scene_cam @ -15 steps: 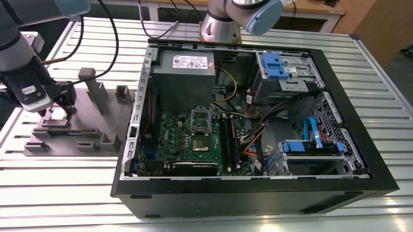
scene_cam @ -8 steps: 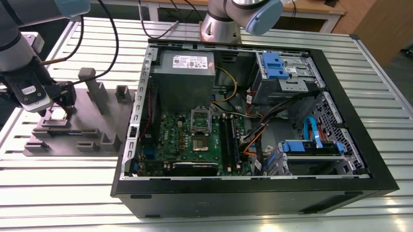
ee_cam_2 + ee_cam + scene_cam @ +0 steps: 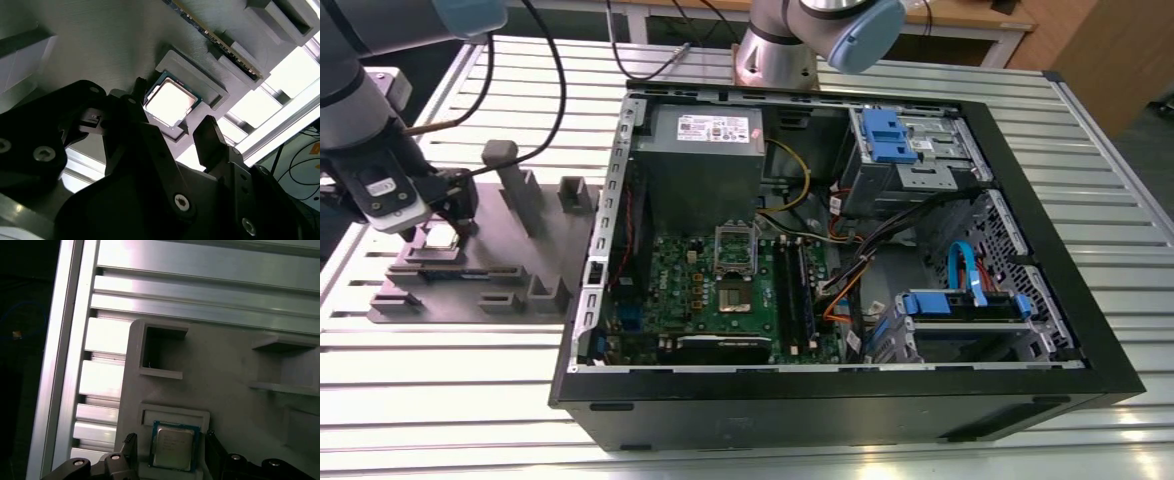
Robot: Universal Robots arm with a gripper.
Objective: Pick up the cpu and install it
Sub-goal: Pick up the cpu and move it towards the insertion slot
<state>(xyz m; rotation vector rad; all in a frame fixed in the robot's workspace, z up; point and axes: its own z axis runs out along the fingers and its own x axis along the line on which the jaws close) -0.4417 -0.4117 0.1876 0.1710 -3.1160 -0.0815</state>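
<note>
The cpu (image 3: 442, 239) (image 3: 170, 103) (image 3: 173, 446), a small square chip with a silvery top, lies flat in a recess of the grey holder block (image 3: 507, 275) on the exterior view's left. My gripper (image 3: 440, 230) (image 3: 175, 110) (image 3: 170, 442) hangs just above it, open. One dark finger (image 3: 139, 87) (image 3: 131, 444) stands on each side of the chip, with a gap to its edges. Inside the open computer case (image 3: 1014, 190) lies the green motherboard (image 3: 680, 290), its socket (image 3: 732, 295) uncovered and the metal frame (image 3: 736, 243) flipped up.
The holder block carries upright posts (image 3: 518, 195) and other slots close to my gripper. In the case are a grey power supply (image 3: 704, 140), drive cages with blue clips (image 3: 891, 135), and loose cables (image 3: 854, 270). The slatted metal table (image 3: 440, 400) surrounds everything.
</note>
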